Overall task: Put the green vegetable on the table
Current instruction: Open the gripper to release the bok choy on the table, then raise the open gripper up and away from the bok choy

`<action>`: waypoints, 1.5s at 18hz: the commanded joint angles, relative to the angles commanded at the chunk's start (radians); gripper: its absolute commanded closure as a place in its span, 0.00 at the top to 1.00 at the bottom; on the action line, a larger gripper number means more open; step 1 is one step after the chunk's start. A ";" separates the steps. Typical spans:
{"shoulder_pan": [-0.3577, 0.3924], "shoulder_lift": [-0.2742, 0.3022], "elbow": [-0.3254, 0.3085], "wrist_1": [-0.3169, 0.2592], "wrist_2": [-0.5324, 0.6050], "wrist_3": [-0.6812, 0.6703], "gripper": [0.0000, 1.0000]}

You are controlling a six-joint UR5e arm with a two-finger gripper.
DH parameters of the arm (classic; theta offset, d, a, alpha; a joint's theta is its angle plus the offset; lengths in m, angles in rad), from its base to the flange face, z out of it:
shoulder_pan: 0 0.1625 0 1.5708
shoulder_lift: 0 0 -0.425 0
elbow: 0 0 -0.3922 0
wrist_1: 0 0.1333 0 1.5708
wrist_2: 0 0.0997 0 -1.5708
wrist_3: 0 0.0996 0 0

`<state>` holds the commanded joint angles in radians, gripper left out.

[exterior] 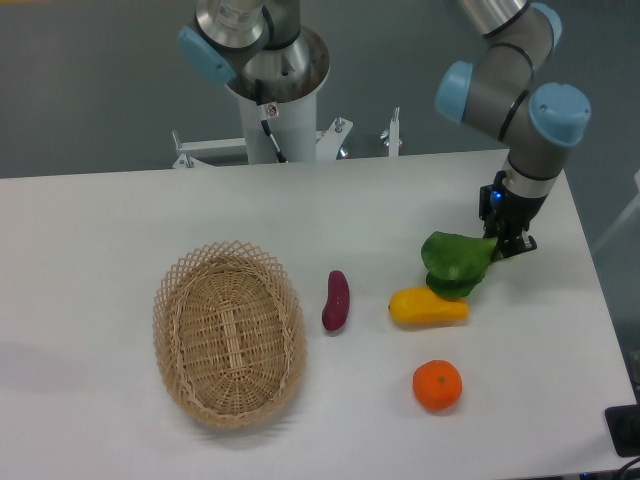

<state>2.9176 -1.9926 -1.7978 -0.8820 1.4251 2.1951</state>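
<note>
Green vegetable point(456, 262) is held just above the white counter point(120, 220), right of the wicker basket point(229, 334) and purple piece point(336, 300), touching the yellow fruit point(428, 307) above the orange point(437, 385); the gripper point(497, 247) is pinching its right edge.

From my feed I see an oval woven wicker basket point(229, 336) lying left of centre with nothing visible inside it, and a purple eggplant-like piece point(336, 300) just to its right, lengthwise and apart from the rim. Further right lies a yellow mango-shaped fruit point(428, 307), and nearer me, apart from it, sits an orange point(437, 385). A dark object point(624, 430) pokes in at the lower right corner.
</note>
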 joint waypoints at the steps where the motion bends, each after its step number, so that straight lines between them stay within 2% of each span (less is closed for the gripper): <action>1: 0.000 0.000 0.002 0.000 -0.002 0.000 0.74; 3: 0.000 0.000 0.002 0.000 -0.002 -0.003 1.00; 8: -0.002 0.034 0.018 -0.002 0.000 -0.053 1.00; 12: -0.023 0.066 0.031 -0.006 -0.003 -0.225 1.00; 14: -0.035 0.089 0.032 -0.006 -0.017 -0.247 1.00; 17: -0.051 0.100 0.063 -0.008 -0.080 -0.317 1.00; 22: -0.055 0.140 0.150 -0.034 -0.075 -0.356 1.00; 24: -0.054 0.152 0.208 -0.110 -0.077 -0.356 1.00; 27: -0.048 0.144 0.345 -0.324 -0.055 -0.341 1.00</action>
<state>2.8701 -1.8484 -1.4532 -1.2065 1.3697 1.8545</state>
